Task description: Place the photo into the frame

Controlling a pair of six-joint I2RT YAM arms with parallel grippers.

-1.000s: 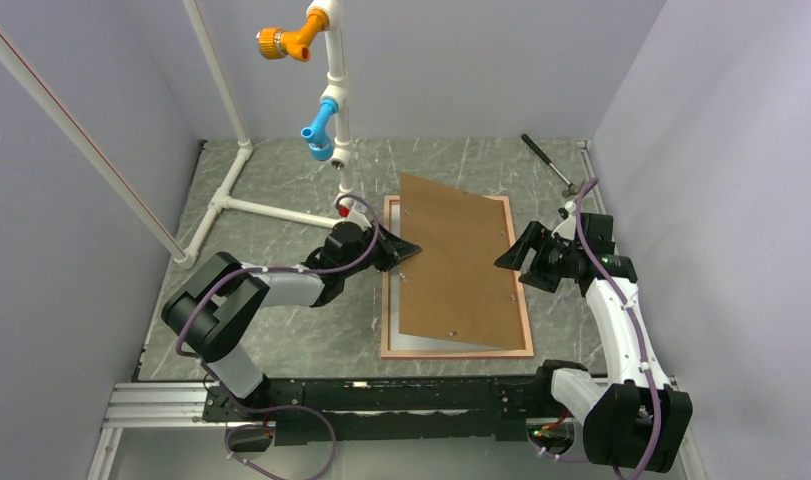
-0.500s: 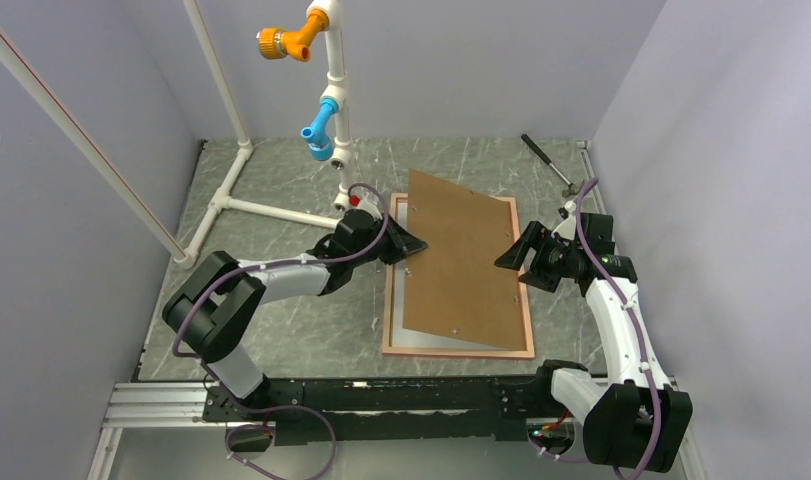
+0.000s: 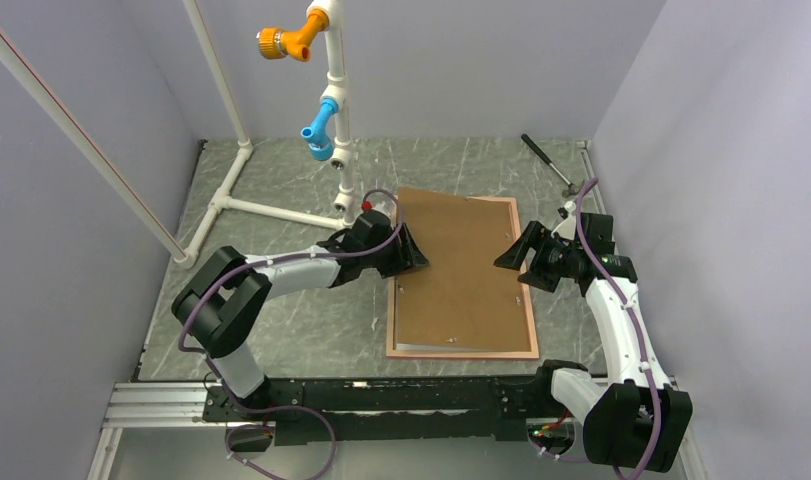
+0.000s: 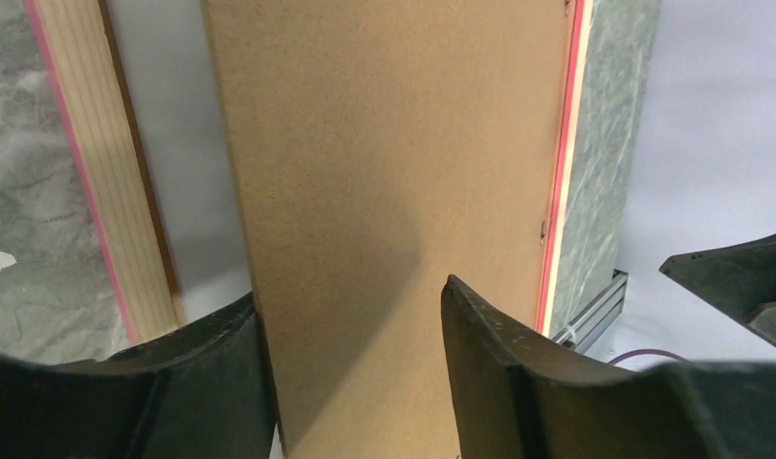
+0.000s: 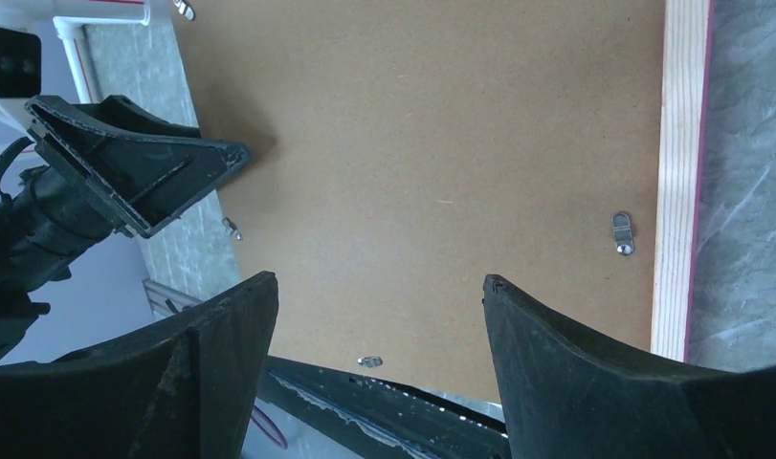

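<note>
The frame point(image 3: 461, 354) lies back-up on the table, its pale wood rim point(image 4: 97, 172) edged in pink. A brown hardboard panel point(image 3: 461, 270) rests almost flat in it, slightly skewed. Beside the panel a white strip of the photo point(image 4: 183, 163) shows, and another thin strip point(image 3: 451, 346) shows at the frame's near end; its picture side is hidden. My left gripper point(image 3: 406, 250) hovers open at the panel's left edge, with one finger above the board point(image 4: 393, 143) and the other just outside its edge. My right gripper point(image 3: 511, 258) hangs open over the panel's right side point(image 5: 441, 124), holding nothing.
A white pipe stand point(image 3: 336, 110) with orange and blue fittings rises just behind the left gripper. A dark-handled tool point(image 3: 551, 160) lies at the back right. A metal turn clip point(image 5: 623, 232) sits on the panel by the frame rim point(image 5: 680, 143). Walls close both sides.
My left gripper has opened and let go of the hardboard panel. The panel's raised left edge has dropped from a tilt to lie nearly flat in the frame. The right arm has not moved.
</note>
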